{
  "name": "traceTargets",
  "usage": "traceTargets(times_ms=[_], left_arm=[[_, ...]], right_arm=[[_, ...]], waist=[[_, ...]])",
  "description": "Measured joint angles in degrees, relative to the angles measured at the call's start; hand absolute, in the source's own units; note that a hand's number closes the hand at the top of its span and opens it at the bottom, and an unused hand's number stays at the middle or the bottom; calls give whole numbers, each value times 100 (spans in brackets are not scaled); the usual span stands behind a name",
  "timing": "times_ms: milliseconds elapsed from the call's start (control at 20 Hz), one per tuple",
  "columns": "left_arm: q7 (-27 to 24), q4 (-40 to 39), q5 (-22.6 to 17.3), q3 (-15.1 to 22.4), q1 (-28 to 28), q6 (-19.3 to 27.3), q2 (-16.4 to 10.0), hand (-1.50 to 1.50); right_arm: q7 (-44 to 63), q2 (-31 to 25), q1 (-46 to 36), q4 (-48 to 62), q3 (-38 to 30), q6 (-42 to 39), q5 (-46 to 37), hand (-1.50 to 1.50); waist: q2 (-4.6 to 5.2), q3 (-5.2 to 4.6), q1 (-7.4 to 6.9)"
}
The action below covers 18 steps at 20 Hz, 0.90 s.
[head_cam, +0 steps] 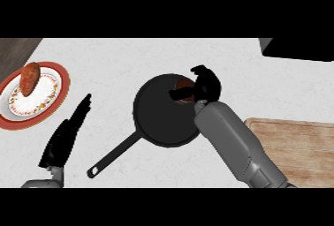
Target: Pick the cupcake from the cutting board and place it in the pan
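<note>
A black pan (157, 119) lies in the middle of the white counter, its handle pointing toward the lower left. My right hand (203, 84) hovers over the pan's right part, fingers and thumb curled round a brown cupcake (184, 92) that is partly hidden by them. The wooden cutting board (300, 145) lies at the lower right, bare where it shows. My left hand (68, 132) rests open at the lower left, fingers straight and pointing up, apart from the pan.
A red-rimmed patterned plate (39, 95) with a reddish-brown sweet potato (28, 78) sits at the left edge. A dark object (297, 48) fills the top right corner. A dark strip (16, 48) shows at the top left.
</note>
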<state>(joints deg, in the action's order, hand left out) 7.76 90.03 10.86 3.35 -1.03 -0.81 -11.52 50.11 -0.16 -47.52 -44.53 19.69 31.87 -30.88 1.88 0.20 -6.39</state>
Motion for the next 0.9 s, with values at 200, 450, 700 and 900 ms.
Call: traceTargets(times_ms=[200, 450, 700, 900], left_arm=[[9, -32, -13, -26, -56, -13, -2, 0], [13, -38, -28, -49, -24, -25, -4, 0], [12, -11, -2, -121, 76, 46, -15, 0], [67, 70, -28, -209, 182, 53, -55, 0]], right_arm=[[-658, 0, -47, 104, -83, 809, 569, -150], [-1363, -6, -229, 240, -164, 1956, 820, -150], [-1760, -20, -234, 321, -362, 2961, 1041, -150], [-1997, -29, 118, 143, -450, 3547, 1212, -150]], waist=[[-3, 1, -14], [-28, -3, 30], [-80, -9, 181], [-135, -11, 353]])
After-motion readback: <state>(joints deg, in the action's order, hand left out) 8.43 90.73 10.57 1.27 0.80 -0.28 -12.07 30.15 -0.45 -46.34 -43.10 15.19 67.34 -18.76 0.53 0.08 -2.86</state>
